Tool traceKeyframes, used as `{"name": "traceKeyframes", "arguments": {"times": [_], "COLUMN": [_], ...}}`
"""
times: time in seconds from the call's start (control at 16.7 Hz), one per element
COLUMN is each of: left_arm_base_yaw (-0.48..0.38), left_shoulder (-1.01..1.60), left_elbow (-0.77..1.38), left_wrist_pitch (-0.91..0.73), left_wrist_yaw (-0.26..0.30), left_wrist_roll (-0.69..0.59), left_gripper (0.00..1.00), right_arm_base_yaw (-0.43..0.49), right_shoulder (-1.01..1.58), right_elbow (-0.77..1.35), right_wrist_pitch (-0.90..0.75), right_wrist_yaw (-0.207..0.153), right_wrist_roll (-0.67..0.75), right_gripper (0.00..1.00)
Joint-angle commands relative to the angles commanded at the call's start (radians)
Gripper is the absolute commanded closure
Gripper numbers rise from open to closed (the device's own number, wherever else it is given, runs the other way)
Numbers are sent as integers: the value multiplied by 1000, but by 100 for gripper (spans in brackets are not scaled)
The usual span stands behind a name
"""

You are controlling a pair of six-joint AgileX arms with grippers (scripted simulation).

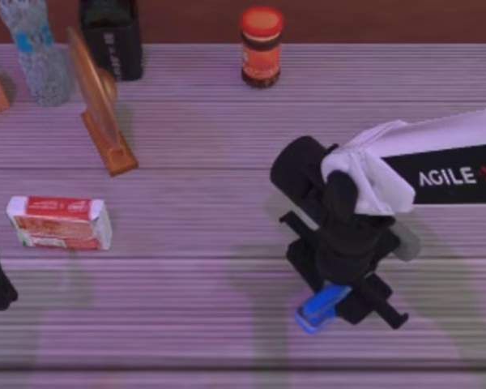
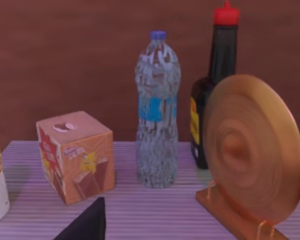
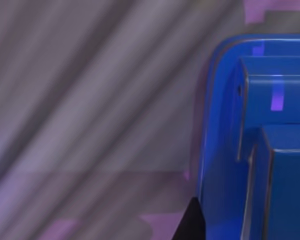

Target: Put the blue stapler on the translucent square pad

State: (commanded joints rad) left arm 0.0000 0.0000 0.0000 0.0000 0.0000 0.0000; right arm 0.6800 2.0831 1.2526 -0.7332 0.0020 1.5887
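Hanging directly over the small bright blue stapler (image 1: 322, 308), right gripper (image 1: 346, 293) covers its far end; long axis runs diagonally toward the table's front, the striped tabletop underneath; finger state indiscernible; left arm parked.

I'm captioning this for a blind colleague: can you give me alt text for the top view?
From above, the right gripper is down over the blue stapler near the table's front right. A red-white box lies at the left, and an orange-lidded jar stands at the back.
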Motion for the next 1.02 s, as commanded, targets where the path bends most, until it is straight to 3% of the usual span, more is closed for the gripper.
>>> {"name": "traceKeyframes", "arguments": {"times": [0.6, 1.02], "left_arm_base_yaw": [0, 0], "left_shoulder": [0, 0], "left_elbow": [0, 0], "left_wrist_pitch": [0, 0], "left_wrist_yaw": [0, 0], "left_wrist_roll": [0, 0], "left_gripper": [0, 0], "right_arm_base_yaw": [-2, 5], "right_shoulder": [-8, -122], "right_elbow": [13, 170], "right_wrist_pitch": [-17, -308], "right_wrist_yaw": [0, -1], "right_wrist_roll": [4, 3], "right_gripper": [100, 100]}}
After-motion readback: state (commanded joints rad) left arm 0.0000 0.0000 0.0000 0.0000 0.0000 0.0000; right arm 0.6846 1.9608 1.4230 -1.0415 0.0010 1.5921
